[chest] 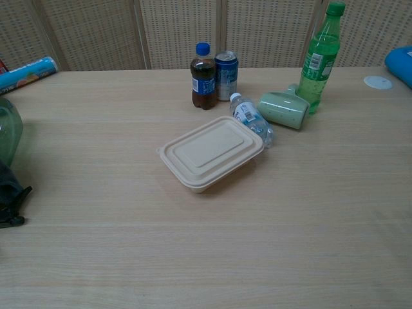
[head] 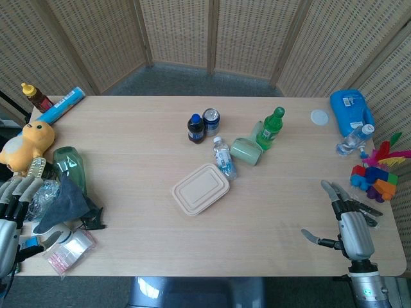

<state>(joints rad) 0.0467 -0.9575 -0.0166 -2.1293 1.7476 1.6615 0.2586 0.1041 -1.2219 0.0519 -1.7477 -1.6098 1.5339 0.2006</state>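
Observation:
My left hand (head: pixel 11 205) hovers at the table's near left edge with fingers spread, holding nothing, beside a crumpled clear bottle (head: pixel 40 196) and a dark cloth (head: pixel 64 202). At the near right corner my right hand (head: pixel 350 221) is open over a packaged black tool, thumb out to the side, empty. Neither hand shows in the chest view. A beige lidded box (head: pixel 200 188) (chest: pixel 211 152) lies mid-table. Behind it a small water bottle (head: pixel 223 157) (chest: pixel 251 119) lies on its side.
A cola bottle (head: pixel 196 128), a blue can (head: pixel 211 120), a green bottle (head: pixel 270 128) and a tipped green cup (head: pixel 246 151) stand behind the box. Left: yellow plush (head: pixel 26 144), green glass vessel (head: pixel 69 165), plastic bag (head: pixel 69 249). Right: blue jug (head: pixel 350 110), colourful toys (head: pixel 376 176).

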